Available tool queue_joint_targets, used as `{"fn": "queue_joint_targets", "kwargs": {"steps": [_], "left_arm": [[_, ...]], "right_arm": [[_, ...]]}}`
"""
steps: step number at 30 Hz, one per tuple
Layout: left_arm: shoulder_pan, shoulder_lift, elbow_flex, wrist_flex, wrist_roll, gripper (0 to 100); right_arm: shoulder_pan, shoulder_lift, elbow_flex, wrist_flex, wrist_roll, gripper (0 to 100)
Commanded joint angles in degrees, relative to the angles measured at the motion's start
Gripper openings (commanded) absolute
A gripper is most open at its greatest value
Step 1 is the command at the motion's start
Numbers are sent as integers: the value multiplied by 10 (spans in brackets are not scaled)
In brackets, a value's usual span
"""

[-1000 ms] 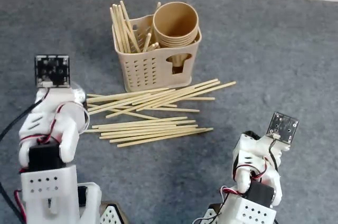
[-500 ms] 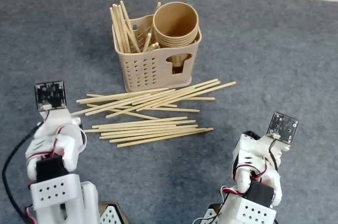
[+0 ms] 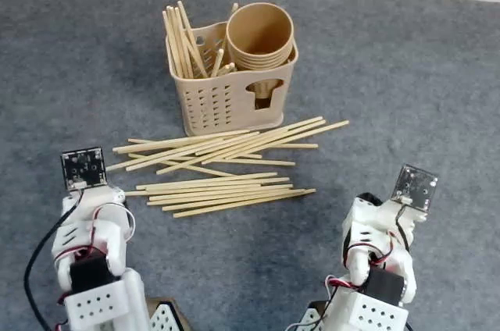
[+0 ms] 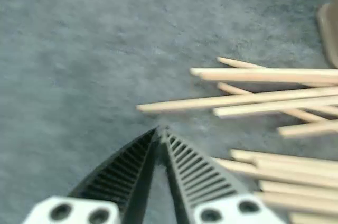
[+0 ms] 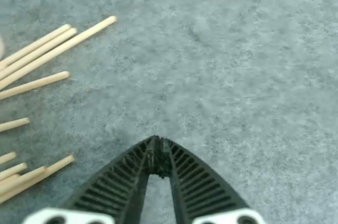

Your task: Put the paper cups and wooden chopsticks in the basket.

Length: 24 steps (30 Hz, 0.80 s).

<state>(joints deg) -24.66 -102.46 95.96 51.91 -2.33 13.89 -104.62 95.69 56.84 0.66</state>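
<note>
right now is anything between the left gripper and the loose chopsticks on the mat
Nothing visible does. The left gripper, shut, sits just short of the near ends of the loose chopsticks, with bare grey mat between them.

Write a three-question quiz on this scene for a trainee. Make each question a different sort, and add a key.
1. True or false: the paper cups sit stacked inside the basket.
2. Where are the loose chopsticks?
A) flat on the grey mat, outside the basket
B) inside the cups
C) leaning upright against the basket
3. Fill the gap: the left gripper and the right gripper are both ____ and hold nothing.
Key: 1 true; 2 A; 3 shut.
</note>
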Motion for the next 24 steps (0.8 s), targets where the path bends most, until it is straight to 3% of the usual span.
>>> {"fn": "queue_joint_targets", "kwargs": {"steps": [1, 13, 16, 24], "left_arm": [[-9, -27, 7, -12, -4, 8], [-6, -16, 9, -12, -4, 8], [-6, -16, 9, -12, -4, 8], [-6, -16, 10, -11, -4, 8]], "right_arm": [[-13, -4, -22, 29, -6, 5], [-34, -3, -191, 63, -8, 5], [-36, -2, -225, 63, -44, 5], [-119, 110, -293, 87, -51, 5]]}}
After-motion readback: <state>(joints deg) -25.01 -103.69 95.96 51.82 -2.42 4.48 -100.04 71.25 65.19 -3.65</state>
